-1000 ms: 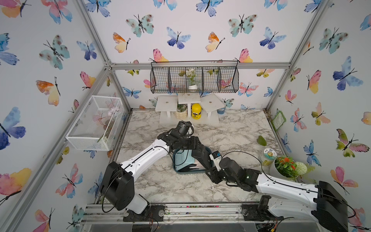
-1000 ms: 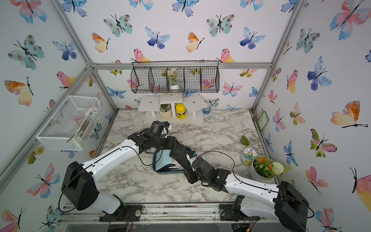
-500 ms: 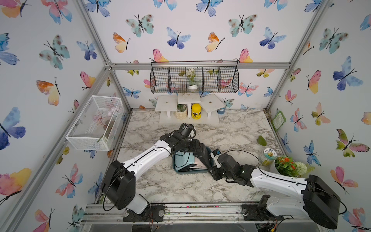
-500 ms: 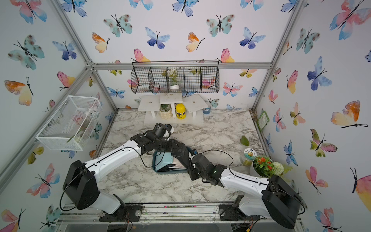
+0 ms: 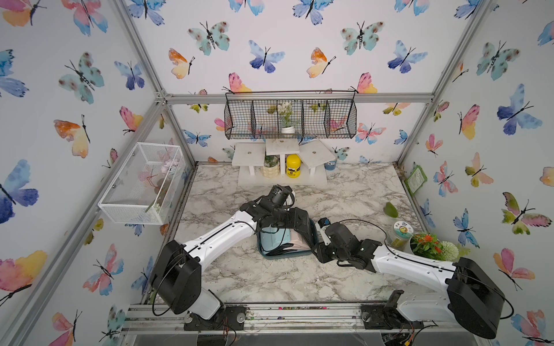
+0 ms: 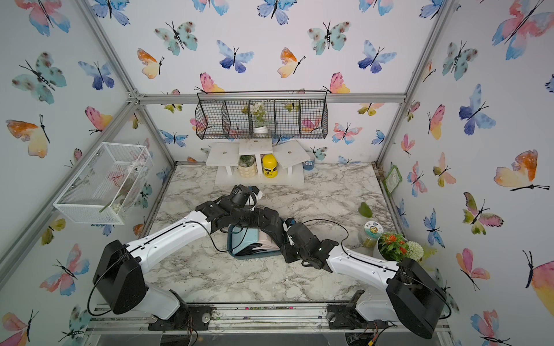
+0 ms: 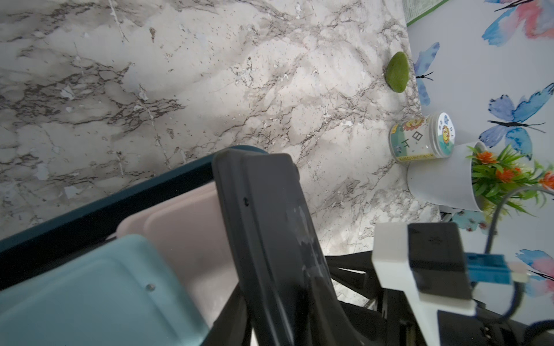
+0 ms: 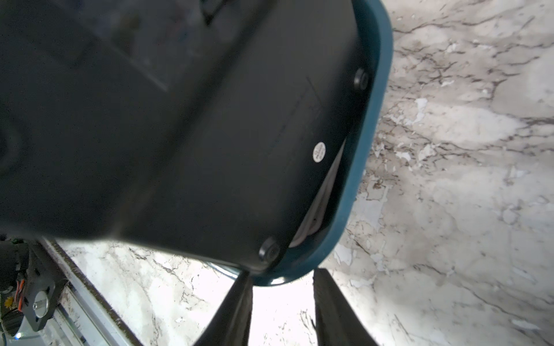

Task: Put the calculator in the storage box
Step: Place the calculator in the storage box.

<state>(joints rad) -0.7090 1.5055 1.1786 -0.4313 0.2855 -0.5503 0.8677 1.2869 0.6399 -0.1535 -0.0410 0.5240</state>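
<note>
Both top views: black calculator (image 5: 304, 227) leans tilted on the storage box (image 5: 284, 255) rim, left gripper (image 5: 286, 220) over it, jaws impossible to tell. Left wrist: calculator partly inside box. Right wrist: right gripper (image 8: 281, 273) fingers apart just outside box corner. Better to tip the calculator inward and release low.

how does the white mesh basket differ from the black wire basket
The white mesh basket hangs on the side wall as one open compartment; the black wire basket hangs on the back wall, split by dividers. The white one holds a flower stem lying slanted; the black one an upright potted plant. Both are wall-mounted.
</note>
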